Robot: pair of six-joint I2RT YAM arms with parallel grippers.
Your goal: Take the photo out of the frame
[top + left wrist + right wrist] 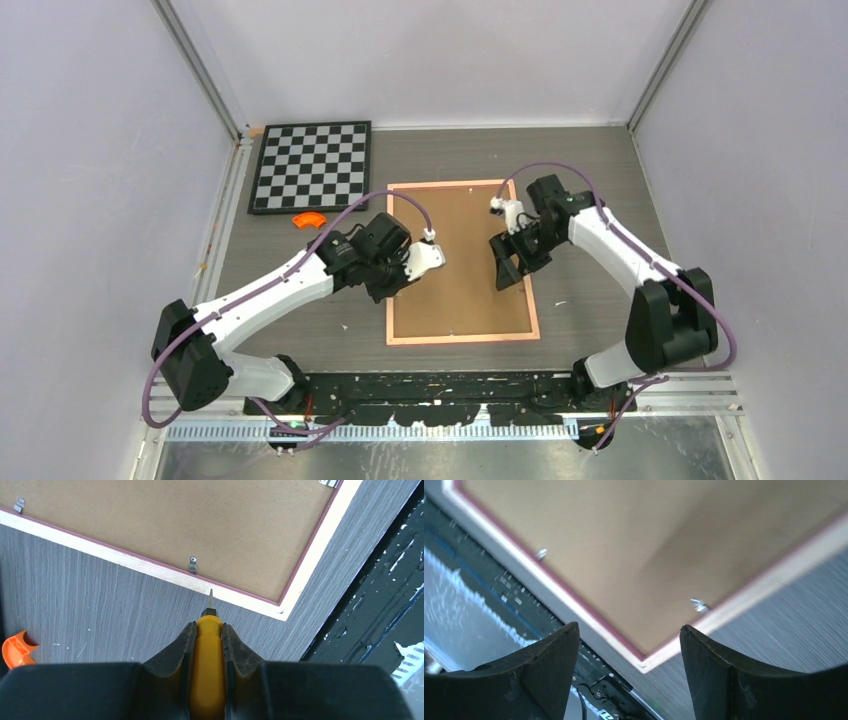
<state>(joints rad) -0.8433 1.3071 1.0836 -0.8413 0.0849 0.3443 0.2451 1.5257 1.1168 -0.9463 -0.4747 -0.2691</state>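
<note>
The frame (462, 300) lies back-up at the centre of a grey table (600, 160), its brown fibreboard panel facing the overhead camera inside a thin pink border. At the frame's 9 o'clock edge the left gripper (206, 630) is clamped on the yellow handle of a small screwdriver (208, 680). The blade tip sits over the pale rim just beside a small metal clip (192, 564); whether the tip touches the wood cannot be told. Toward 3 o'clock the right gripper (628, 627) hangs over the fibreboard with its jaws spread wide and nothing between them, one corner of the frame showing below them in the wrist view. An orange curved piece (309, 219) lies on the table at about 10 o'clock from the frame, and beyond it, in the same direction, rests a black-and-white chessboard (312, 165).
</note>
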